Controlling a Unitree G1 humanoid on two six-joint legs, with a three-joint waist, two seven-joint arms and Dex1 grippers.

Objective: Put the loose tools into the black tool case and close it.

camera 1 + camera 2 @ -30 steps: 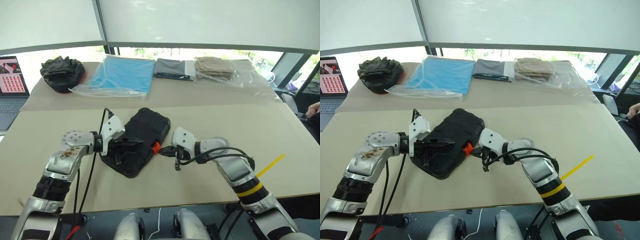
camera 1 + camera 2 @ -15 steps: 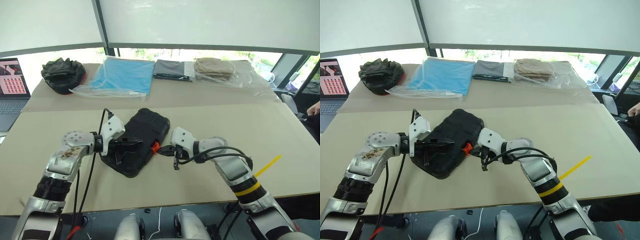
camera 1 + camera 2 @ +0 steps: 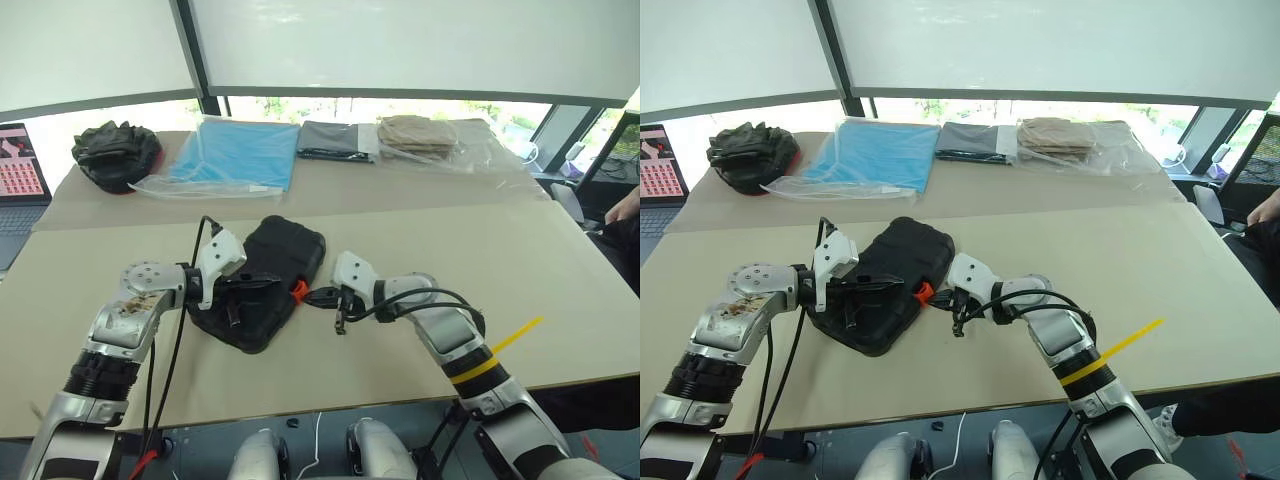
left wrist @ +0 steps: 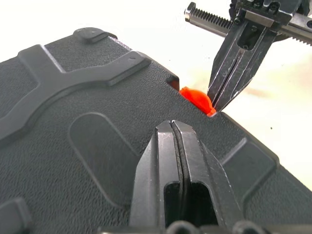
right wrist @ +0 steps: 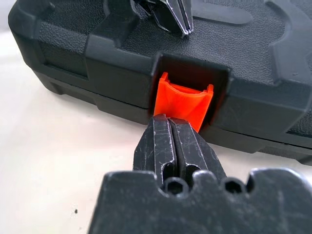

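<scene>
Black tool case (image 3: 262,283) lies lid-down-shut on the near bench (image 3: 420,250), between the two arms. No loose tools lie on the bench, so I judge they are already inside; contents themselves hidden by the lid.

Change over the last second: right gripper (image 5: 171,138) has edged in toward the case front, and its tips now sit right against the lower lip of the orange latch (image 5: 184,103). Its jaws are pressed fully together, holding nothing. Left gripper (image 4: 176,146) has stayed put, jaws likewise closed and empty, resting on or just over the lid near the latch edge. Contact there cannot be confirmed.

Meaning for the task: lid is down, latch is the step in hand. Latch tab looks tipped outward in its recess, so probably not yet snapped home.

Hard to make out: whether right tips actually press the latch or only meet it; case's hinge side, partly behind the left gripper. At the far side of the bench: black fabric bundle (image 3: 110,152), blue sheet (image 3: 240,152), folded cloths (image 3: 335,139).
</scene>
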